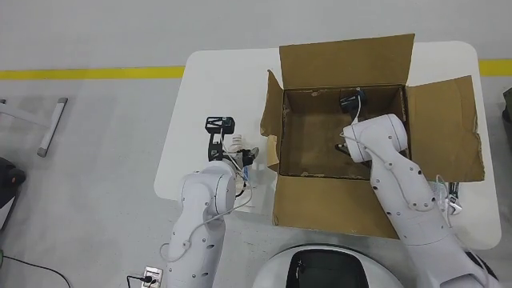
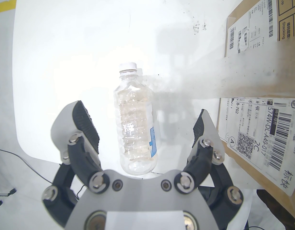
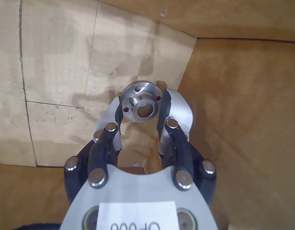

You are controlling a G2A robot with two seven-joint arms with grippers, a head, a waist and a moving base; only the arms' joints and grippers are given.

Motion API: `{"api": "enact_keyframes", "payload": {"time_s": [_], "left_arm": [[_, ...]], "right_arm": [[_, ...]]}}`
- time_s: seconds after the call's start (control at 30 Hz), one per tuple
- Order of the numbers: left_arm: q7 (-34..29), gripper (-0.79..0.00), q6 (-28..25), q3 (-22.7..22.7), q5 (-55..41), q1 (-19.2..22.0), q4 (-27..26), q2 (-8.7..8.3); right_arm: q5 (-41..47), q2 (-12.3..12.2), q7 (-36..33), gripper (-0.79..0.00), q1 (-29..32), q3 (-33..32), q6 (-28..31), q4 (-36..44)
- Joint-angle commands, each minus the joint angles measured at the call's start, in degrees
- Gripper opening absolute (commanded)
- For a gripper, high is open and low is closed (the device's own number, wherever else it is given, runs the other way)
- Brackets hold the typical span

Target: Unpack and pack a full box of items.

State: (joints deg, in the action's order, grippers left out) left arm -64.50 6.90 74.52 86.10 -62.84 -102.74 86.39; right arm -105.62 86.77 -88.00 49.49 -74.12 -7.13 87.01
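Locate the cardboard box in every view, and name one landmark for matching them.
Top view: cardboard box, flaps open, on the white table's right half.
Left wrist view: the box's labelled outer wall, beside the bottle on the table.
Right wrist view: the box's inner floor and walls surround the right gripper, jaws closing around a metal flange.
Landmark: the right gripper inside the box.

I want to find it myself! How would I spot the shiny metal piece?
Look in the open cardboard box on the white table. Near a corner inside it, the right gripper is closing around a metal flange. It is a shiny round disc with one big middle hole and small holes around, unlike the clear bottle outside.
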Motion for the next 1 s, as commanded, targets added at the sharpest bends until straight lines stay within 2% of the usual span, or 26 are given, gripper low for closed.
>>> {"api": "enact_keyframes", "payload": {"time_s": [0.0, 0.07, 0.1, 0.13, 0.27, 0.43, 0.6, 0.7, 0.8, 0.97], "left_arm": [[0.0, 0.000, 0.0, 0.0, 0.0, 0.0, 0.0, 0.00], [0.0, 0.000, 0.0, 0.0, 0.0, 0.0, 0.0, 0.00], [0.0, 0.000, 0.0, 0.0, 0.0, 0.0, 0.0, 0.00], [0.0, 0.000, 0.0, 0.0, 0.0, 0.0, 0.0, 0.00], [0.0, 0.000, 0.0, 0.0, 0.0, 0.0, 0.0, 0.00], [0.0, 0.000, 0.0, 0.0, 0.0, 0.0, 0.0, 0.00], [0.0, 0.000, 0.0, 0.0, 0.0, 0.0, 0.0, 0.00], [0.0, 0.000, 0.0, 0.0, 0.0, 0.0, 0.0, 0.00], [0.0, 0.000, 0.0, 0.0, 0.0, 0.0, 0.0, 0.00], [0.0, 0.000, 0.0, 0.0, 0.0, 0.0, 0.0, 0.00]], "right_arm": [[-0.5, 0.4, 0.0, -0.480, 0.0, -0.4, 0.2, -0.2], [-1.0, 0.8, 0.0, -0.539, 0.1, -0.8, 0.5, -0.3], [-1.2, 1.1, 0.0, -0.597, 0.1, -1.0, 0.7, -0.3], [-1.4, 1.3, 0.0, -0.619, 0.2, -1.3, 0.9, -0.4], [-2.1, 2.2, 0.0, -0.785, 0.2, -2.2, 1.5, -0.7], [-2.3, 3.2, 0.0, -0.785, 0.3, -3.5, 2.3, -0.6], [0.5, 4.3, 0.0, -0.785, 1.4, -4.4, 3.4, 5.2], [3.8, 4.7, 0.0, -0.785, 3.1, -5.4, 3.9, 12.8], [7.8, 5.0, 0.0, -0.785, 5.2, -7.3, 4.3, 23.6], [16.8, 4.8, 0.0, -0.785, 9.5, -14.5, 4.2, 41.5]]}}
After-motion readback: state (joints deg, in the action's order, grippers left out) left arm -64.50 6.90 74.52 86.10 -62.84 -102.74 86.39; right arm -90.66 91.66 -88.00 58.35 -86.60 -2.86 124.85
